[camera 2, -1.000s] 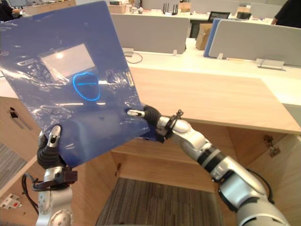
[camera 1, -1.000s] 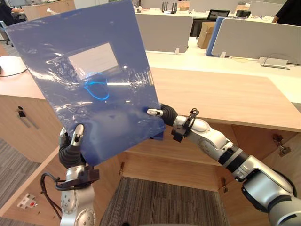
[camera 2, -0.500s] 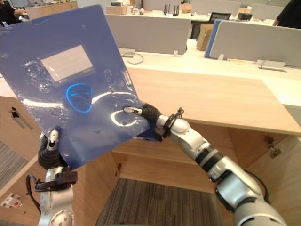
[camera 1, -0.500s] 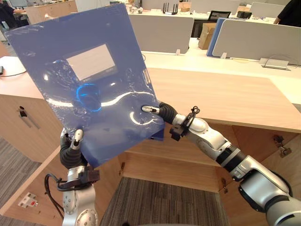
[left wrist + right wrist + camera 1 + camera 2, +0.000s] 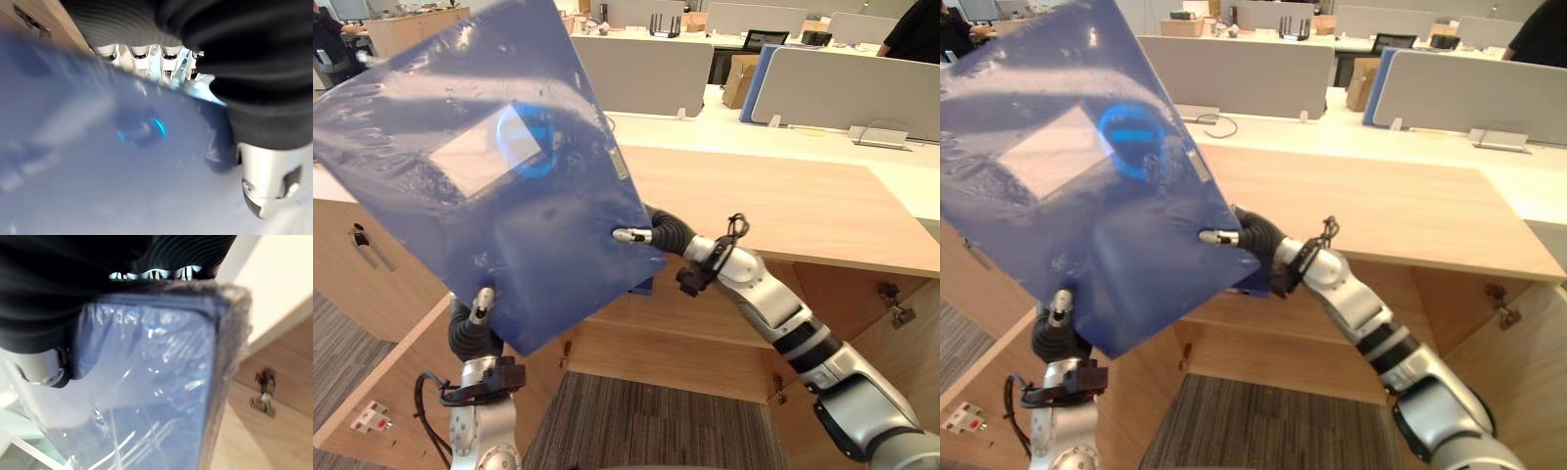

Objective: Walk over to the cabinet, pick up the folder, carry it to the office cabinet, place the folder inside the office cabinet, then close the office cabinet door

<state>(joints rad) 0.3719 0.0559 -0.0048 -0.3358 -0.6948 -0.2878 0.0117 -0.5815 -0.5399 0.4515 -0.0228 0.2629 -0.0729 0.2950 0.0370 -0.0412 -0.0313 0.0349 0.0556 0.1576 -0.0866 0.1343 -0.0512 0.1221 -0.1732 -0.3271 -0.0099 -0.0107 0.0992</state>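
Note:
A blue folder [image 5: 499, 186] wrapped in clear film, with a white label, is held up tilted close in front of me and hides much of the left side. My right hand [image 5: 663, 233] pinches its lower right corner, thumb on the front face; in the right wrist view the folder's edge [image 5: 161, 382] runs into that grip. My left hand [image 5: 470, 333] is at the folder's bottom edge, its thumb lying on the front face, the rest behind the sheet [image 5: 98, 171]. Behind and below stands the wooden office cabinet [image 5: 783, 201], open underneath.
The cabinet's open door [image 5: 382, 392] slants at the lower left, and a shelf [image 5: 666, 357] shows inside. Metal hinges [image 5: 898, 302] sit on the inner right wall. Desks with grey partitions [image 5: 852, 83] fill the room behind, with a person [image 5: 911, 24] at the far right.
The folder has tipped further, its label shifting slightly down and left and the light's glare moving toward the top. My left hand now sits lower, right at the bottom edge; the right hand rose slightly.

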